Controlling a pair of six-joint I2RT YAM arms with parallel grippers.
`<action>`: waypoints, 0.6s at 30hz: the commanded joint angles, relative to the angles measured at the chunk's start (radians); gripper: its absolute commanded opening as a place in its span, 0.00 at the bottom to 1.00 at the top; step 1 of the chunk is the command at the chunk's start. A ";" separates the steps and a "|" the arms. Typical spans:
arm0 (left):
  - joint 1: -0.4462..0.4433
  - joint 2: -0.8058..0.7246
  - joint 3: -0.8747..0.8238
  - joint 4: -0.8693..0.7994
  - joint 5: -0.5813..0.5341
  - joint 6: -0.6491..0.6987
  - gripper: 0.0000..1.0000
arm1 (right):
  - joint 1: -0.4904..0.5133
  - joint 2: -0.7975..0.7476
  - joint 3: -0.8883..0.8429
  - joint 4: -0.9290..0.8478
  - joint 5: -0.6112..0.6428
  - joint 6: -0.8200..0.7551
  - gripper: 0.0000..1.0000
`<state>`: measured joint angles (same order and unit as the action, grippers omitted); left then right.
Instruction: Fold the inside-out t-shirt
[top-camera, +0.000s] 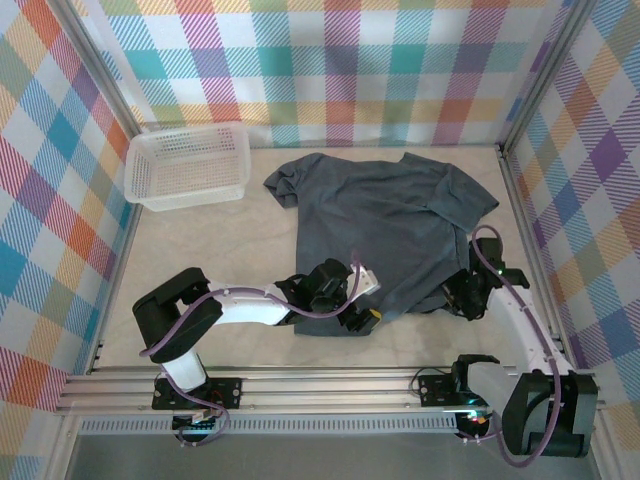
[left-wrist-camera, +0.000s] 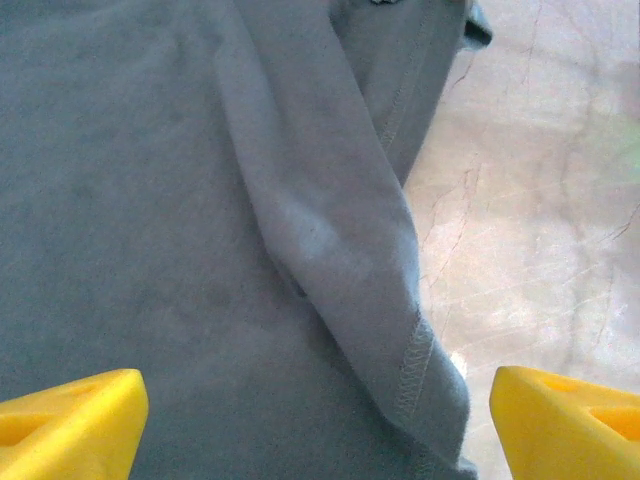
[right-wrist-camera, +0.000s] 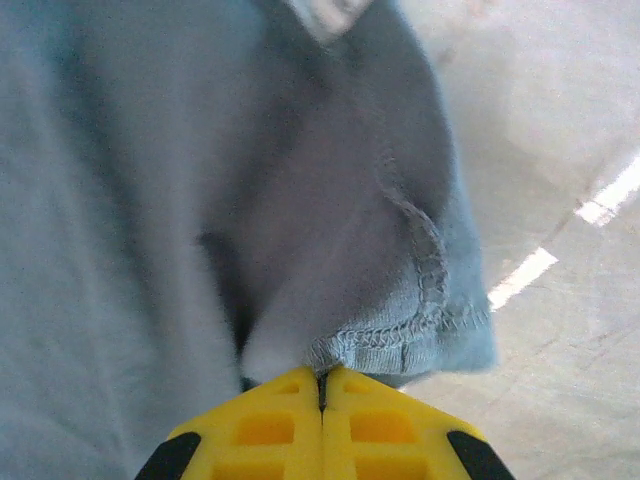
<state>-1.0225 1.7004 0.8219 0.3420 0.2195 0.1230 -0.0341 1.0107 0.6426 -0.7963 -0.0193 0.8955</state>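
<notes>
The left tool (top-camera: 372, 300) is open wide. Its two yellow fingers (left-wrist-camera: 70, 425) sit far apart, low over the near left edge of the inside-out t-shirt (top-camera: 385, 220). A long fold of the cloth runs between them.

The right tool (top-camera: 462, 295) is shut tight on the shirt's near right corner. Its yellow fingers (right-wrist-camera: 270, 425) press together, and the stitched hem bunches up right at their tips.

The shirt is blue-grey and wrinkly. It lies spread on the bench (top-camera: 200, 250), in the middle and a bit to the right. A white basket (top-camera: 190, 165) sits at the far left, close to one sleeve but not touching it.
</notes>
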 joint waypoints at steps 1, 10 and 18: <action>-0.005 0.002 0.075 0.009 0.059 0.010 0.90 | -0.008 -0.008 0.070 -0.051 -0.070 -0.110 0.00; -0.029 0.248 0.383 0.060 0.135 0.001 1.00 | -0.010 0.055 0.203 -0.105 -0.146 -0.148 0.00; -0.069 0.436 0.522 0.155 0.015 -0.068 1.00 | -0.026 0.027 0.276 -0.159 -0.132 -0.021 0.00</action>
<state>-1.0702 2.1132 1.2991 0.4480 0.2787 0.0814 -0.0486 1.0611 0.8795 -0.9031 -0.1505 0.8165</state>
